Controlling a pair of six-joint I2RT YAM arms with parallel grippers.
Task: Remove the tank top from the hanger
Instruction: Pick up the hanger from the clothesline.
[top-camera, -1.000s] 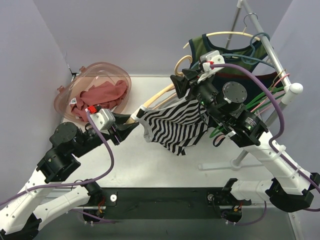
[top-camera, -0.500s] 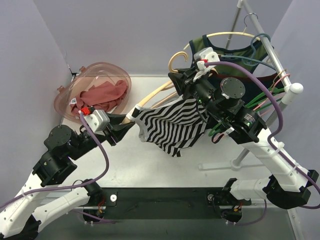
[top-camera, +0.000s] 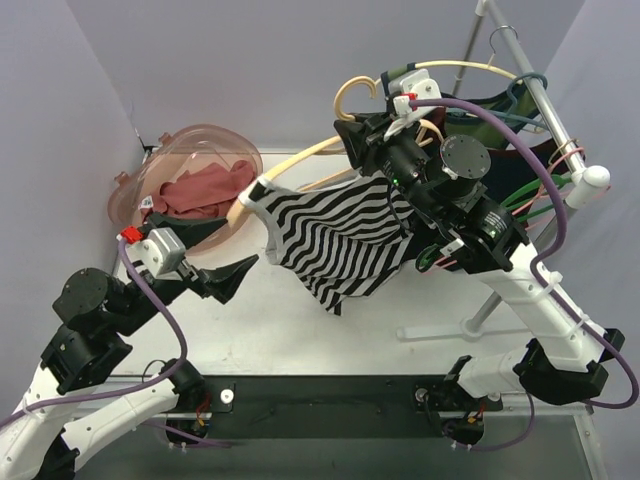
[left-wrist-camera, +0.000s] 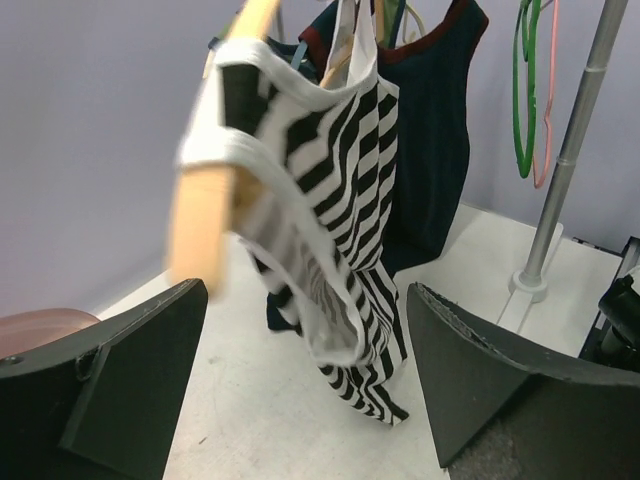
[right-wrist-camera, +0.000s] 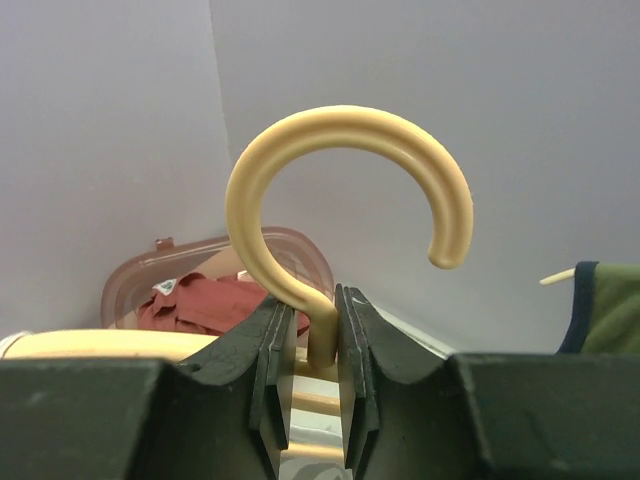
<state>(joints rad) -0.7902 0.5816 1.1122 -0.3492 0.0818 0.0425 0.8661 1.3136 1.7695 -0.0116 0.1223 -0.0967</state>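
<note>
- Tank top (top-camera: 340, 240): black-and-white wavy stripes, zebra-like, with white binding round the neck and armholes.
- It is on a pale wooden hanger (top-camera: 300, 165), held in the air above the middle of the surface (top-camera: 300, 330) and touching nothing below.
- Hanger is tilted, with its left end lower and nearer and the hook end up at the far right.
- Left shoulder strap is looped over the hanger's left end. The bare wooden tip pokes out past the white binding.
- Body of the garment drapes down and to the right of that end in loose folds. The hem hangs unevenly, its lowest corner toward the near side.
- Left wrist view: the front hangs slack and open, and the armhole binding forms a drooping loop below the wood. The wood itself is blurred there.
- Right gripper (right-wrist-camera: 318, 340): jaws almost closed, clamped on the hanger's neck just below the curved hook. Hook stands upright above the jaws.
- Left gripper (top-camera: 238, 270): jaws spread wide with nothing between them, near and left of the tank top and apart from it, pointing toward the fabric.
- Far left: translucent pink tub (top-camera: 190, 165) with a reddish garment (top-camera: 205, 190) inside.
- Right: metal rack (top-camera: 548, 110) carrying a navy top with maroon trim (left-wrist-camera: 430, 150), plus a green hanger (left-wrist-camera: 522, 100) and a pink hanger (left-wrist-camera: 548, 120). A green garment (right-wrist-camera: 610, 305) shows at the edge of the right wrist view.
</note>
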